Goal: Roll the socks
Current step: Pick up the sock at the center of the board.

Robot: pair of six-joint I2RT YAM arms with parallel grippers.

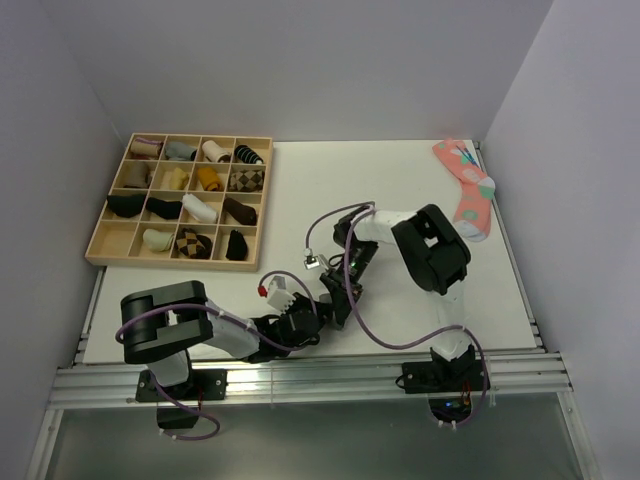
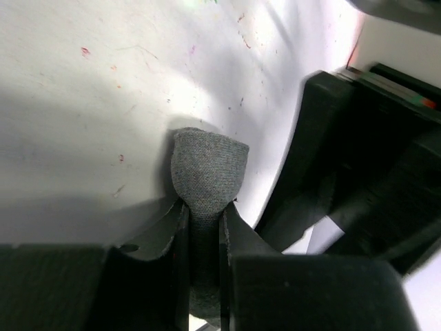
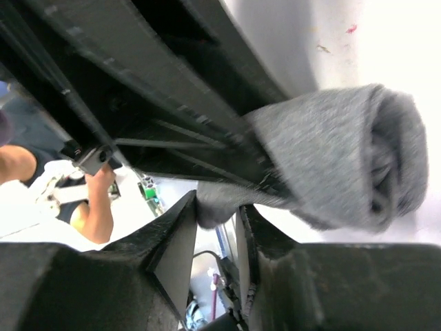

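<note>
L gripper (image 2: 204,227): narrow, clamped on the socks (image 2: 208,169). Knit is squeezed thin betw. both fingers, and a wider rounded bulge pokes out past the tips toward 12.
R gripper (image 3: 219,234): jaws narrow, w/ a loose grey flap sitting betw. the tips. Can't tell if it's pinched or just lying there.
Socks, L wrist view: plain charcoal-grey knit, no pattern, rounded end over the white top.
Socks, R wrist view: rolled bundle at 3 o'clock, spiral end facing the cam, flap trailing down toward 7 into the R jaws.
Socks, top view: mostly hidden under both grippers, at 6 o'clock of the table (image 1: 400,180), near the front edge.
Grippers, top view: nose to nose, R one at approx. 1 o'clock of the L one.
Table surface: white, w/ small red and purple specks.
Tray (image 1: 95,245): wooden, 4x4 compartments, at 10 o'clock of the table.
Sock rolls (image 1: 197,208): in the tray, in black, tan, white and checked.
Pink sock (image 1: 465,185): salmon w/ coloured dots and a grey toe, flat at 2 o'clock, well apart from the grippers.
</note>
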